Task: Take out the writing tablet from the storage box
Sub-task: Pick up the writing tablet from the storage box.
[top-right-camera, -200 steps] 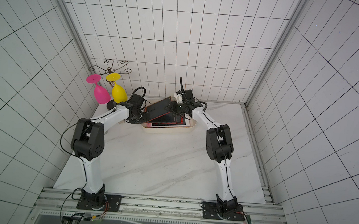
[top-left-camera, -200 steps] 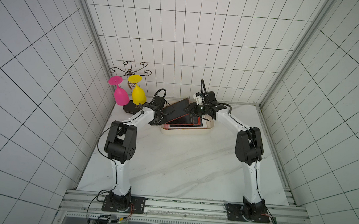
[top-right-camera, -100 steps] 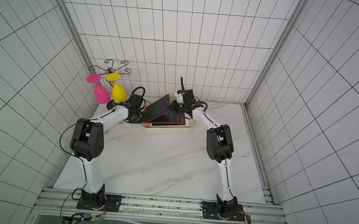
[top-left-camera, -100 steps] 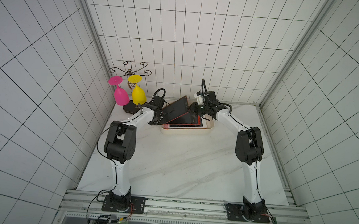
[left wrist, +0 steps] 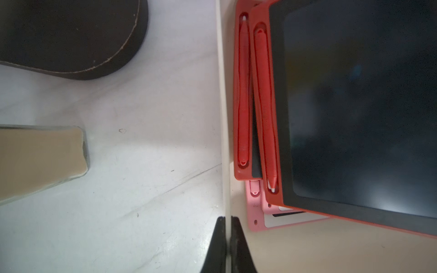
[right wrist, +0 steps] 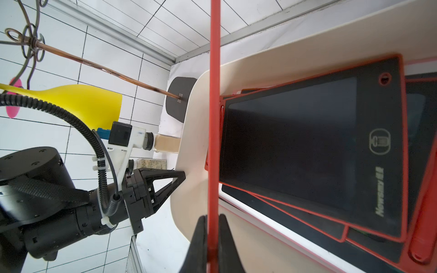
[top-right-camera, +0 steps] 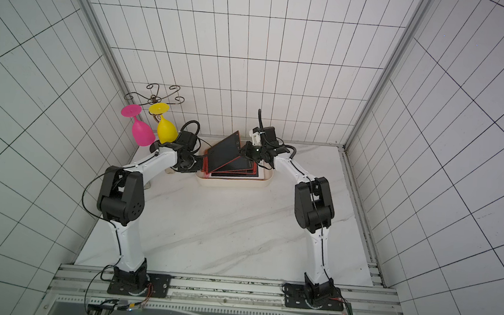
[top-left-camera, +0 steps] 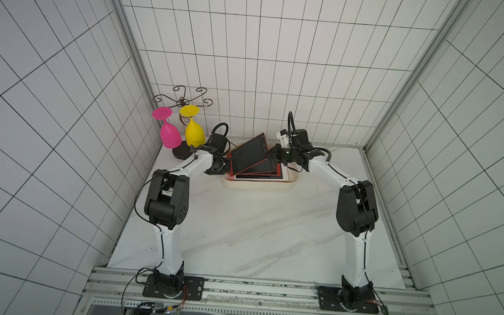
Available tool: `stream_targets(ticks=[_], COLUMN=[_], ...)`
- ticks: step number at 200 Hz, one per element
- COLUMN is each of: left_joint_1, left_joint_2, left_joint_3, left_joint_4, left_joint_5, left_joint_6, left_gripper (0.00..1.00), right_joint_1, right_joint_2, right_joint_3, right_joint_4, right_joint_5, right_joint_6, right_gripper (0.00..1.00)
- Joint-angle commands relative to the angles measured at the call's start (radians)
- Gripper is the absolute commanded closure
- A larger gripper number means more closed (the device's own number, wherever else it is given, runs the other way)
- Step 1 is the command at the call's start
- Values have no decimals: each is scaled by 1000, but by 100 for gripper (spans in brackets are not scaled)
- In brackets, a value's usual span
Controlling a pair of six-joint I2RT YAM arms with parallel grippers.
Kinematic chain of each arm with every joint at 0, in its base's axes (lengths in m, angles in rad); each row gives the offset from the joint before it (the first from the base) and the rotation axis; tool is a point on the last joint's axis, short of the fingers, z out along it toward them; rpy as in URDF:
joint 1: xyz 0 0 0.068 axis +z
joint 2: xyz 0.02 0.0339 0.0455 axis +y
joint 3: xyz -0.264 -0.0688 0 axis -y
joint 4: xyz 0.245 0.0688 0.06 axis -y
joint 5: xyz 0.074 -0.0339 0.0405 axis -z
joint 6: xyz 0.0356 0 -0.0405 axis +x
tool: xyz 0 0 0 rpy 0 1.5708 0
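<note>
Table: white marble-patterned top [top-left-camera: 238, 231] filling the lower middle of both top views, with the two arm bases at its near edge.
Storage box: cream bin [top-left-camera: 257, 185] [top-right-camera: 233, 184] just above the frame's centre in both top views, between the two wrists.
Left gripper: at the box's left end [top-left-camera: 222, 172] [top-right-camera: 196, 169]. In the left wrist view its black fingers [left wrist: 226, 236] are pressed together on the thin box wall [left wrist: 223, 106], one inside and one outside.
Stack in the box: red-framed tablets [top-left-camera: 262, 173] [right wrist: 307, 141] fanned over one another, each with a red stylus [left wrist: 243, 94] in a side slot; a pink-framed tablet [left wrist: 254, 212] lies at the bottom.
Right gripper: at the box's right rear [top-left-camera: 272, 157] [top-right-camera: 243, 155], jaws closed [right wrist: 210, 236] on the red frame of the writing tablet.
Writing tablet: red frame, dark screen [top-left-camera: 249, 156] [top-right-camera: 225, 153], tilted steeply over the stack. Its left edge is low by the left gripper and its right edge is raised in the right gripper. In the right wrist view it shows edge-on as a red strip [right wrist: 214, 94] running up from the fingertips.
Jar: glass, tan contents [right wrist: 165, 143], on the table just outside the box's left wall.
Goblets: one pink [top-left-camera: 169, 133] and one yellow [top-left-camera: 194, 132], hanging upside down at the upper left.
Rack: curled wire stand [top-left-camera: 183, 100] on a dark base, near the back wall.
</note>
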Motion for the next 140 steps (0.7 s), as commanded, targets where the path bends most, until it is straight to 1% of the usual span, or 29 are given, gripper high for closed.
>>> stream_targets(ticks=[1,30,52,80,84,113,140], left_joint_1=[7,14,16,17,16,20,22], left_joint_2=[-34,-22,-17,-17,-17,-17,-15], left_joint_3=[53,69,80,82,82,77,75], left_joint_4=[32,34,34,34,34,34,35], left_joint_5=[2,19,23,26,26,28,34], left_joint_6=[16,26,37,47,48,52,52], left_gripper=[100,100,100,100,100,100,100], right_joint_1=[-36,-79,-122,-186,-194,-305,-399], right_joint_2=[-82,-155,-206,-264,-273,-358,-394], right_joint_3=[-86,-156,-209,-258,-267,-345,-397], right_joint_4=[117,177,236,242,242,241,240], right_joint_5=[-45,-85,-146,-216,-224,-249,-280], right_joint_6=[65,110,159,160,181,182,191], right_gripper=[100,100,100,100,100,100,100])
